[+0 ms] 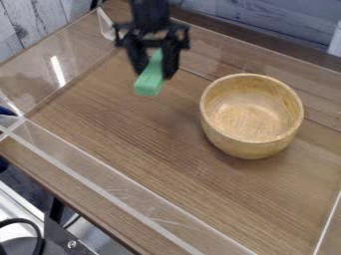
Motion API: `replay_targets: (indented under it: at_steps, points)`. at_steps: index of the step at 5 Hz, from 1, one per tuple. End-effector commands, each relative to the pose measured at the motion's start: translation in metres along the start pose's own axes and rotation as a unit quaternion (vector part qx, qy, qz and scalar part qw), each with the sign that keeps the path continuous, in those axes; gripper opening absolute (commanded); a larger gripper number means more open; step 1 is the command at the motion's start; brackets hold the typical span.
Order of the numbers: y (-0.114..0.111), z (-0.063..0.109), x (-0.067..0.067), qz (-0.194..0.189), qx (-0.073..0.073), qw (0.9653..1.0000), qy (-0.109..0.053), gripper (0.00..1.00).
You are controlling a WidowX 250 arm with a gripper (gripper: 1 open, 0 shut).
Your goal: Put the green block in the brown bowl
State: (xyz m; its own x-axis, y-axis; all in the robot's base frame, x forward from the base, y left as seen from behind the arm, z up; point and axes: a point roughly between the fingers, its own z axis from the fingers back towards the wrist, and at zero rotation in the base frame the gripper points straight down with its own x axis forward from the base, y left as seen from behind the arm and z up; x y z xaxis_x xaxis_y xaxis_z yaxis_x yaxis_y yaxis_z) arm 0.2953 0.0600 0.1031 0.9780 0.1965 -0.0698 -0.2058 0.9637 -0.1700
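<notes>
Green block (152,73), gripped by the fingers (152,48), raised.
Brown bowl (250,115), open side up, on the table (147,189); block at its ten o'clock.

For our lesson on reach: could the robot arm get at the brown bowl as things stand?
Probably yes: the arm holds the green block above the table, left of the bowl, and nothing shows between them.
</notes>
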Motion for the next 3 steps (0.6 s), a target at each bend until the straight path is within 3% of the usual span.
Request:
replay_targets:
  at_steps: [1,2,3]
  points:
    - [-0.043,0.038,0.011,-0.032,-0.015,0.9984,-0.043,0.0]
    - [-0.081,0.035,0.012,-0.064,-0.022,0.997,-0.037,0.0]
    - [-0.089,0.024,0.004,-0.08,-0.019,0.9964,-0.021,0.0]
